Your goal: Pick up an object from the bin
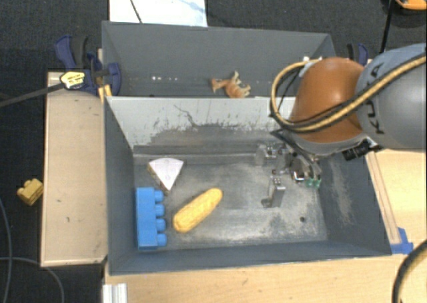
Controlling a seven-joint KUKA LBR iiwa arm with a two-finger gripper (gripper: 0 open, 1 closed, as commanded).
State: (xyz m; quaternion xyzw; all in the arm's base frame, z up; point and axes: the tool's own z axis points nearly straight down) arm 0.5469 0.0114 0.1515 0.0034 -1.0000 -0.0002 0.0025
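Holding my gripper (272, 196) over bare floor at the right of the bin (233, 225), claw width impossible to tell, I judge it should centre over the yellow corn cob (197, 209) beside the blue block (150, 218) before descending.

Single arm (400, 101), grey, comes in from the view's right edge. Its last link lies roughly level and points left. The wrist is wrapped in a rounded orange cover (327, 105), right of centre in the view. Cables (283, 95), black and yellow, run along the grey link, cross the cover's lower front and loop out past its left side. Dark mounting parts sit under the cover. Below them the metal gripper (273, 193) hangs down and a bit left, tip pointing downward. There is a small green piece on the right side of the gripper body. The gripper sits lower-left of the cover.
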